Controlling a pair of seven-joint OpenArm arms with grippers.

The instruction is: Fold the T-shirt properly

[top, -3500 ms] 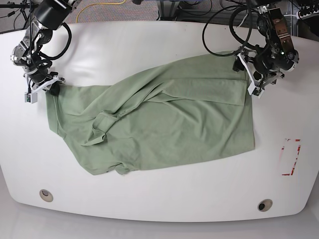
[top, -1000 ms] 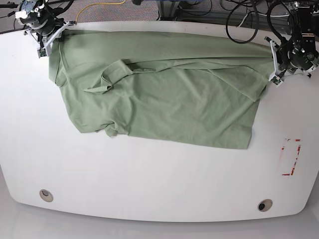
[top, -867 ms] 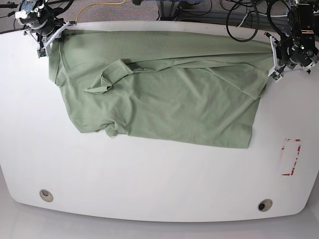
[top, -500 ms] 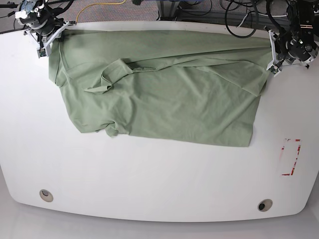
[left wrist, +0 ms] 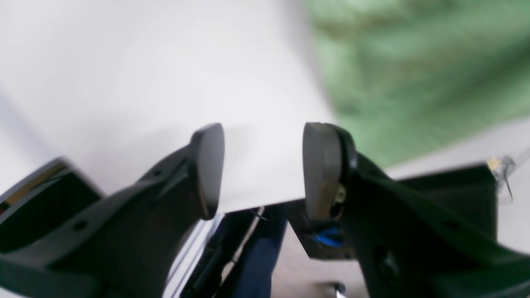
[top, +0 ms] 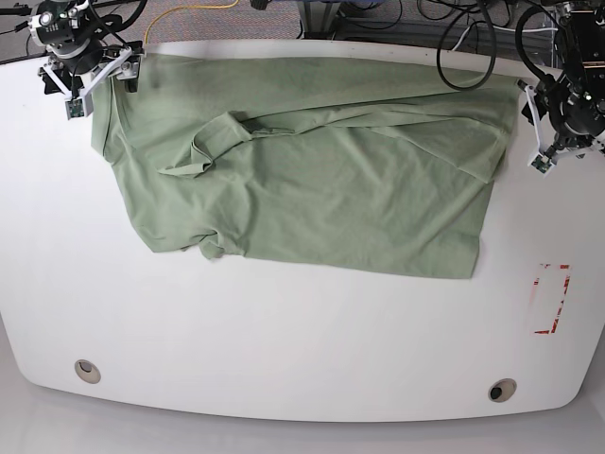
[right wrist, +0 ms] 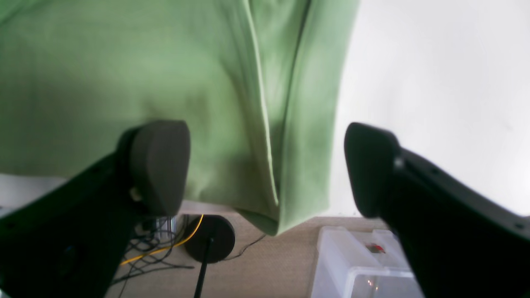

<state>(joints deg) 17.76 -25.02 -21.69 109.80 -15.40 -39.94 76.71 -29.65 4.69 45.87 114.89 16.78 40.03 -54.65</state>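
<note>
Green T-shirt point(right wrist: 186, 82) corner overhangs only wrist-side.

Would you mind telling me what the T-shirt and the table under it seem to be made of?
T-shirt: soft sage-green fabric, probably a knit, matte; it creases and drapes limply over the far table edge in the right wrist view. Table: hard, smooth white board, perhaps laminate; slightly glossy, with soft glare and no visible grain.

A robotics lab or test workspace. A plain white table point(top: 302, 359) with rounded corners stands on grey-beige carpet, ringed by tangled black cables point(top: 454, 28), a yellow cable point(top: 194, 11), a round black stand base point(right wrist: 209, 239) and a clear plastic bin point(right wrist: 364, 265).
</note>
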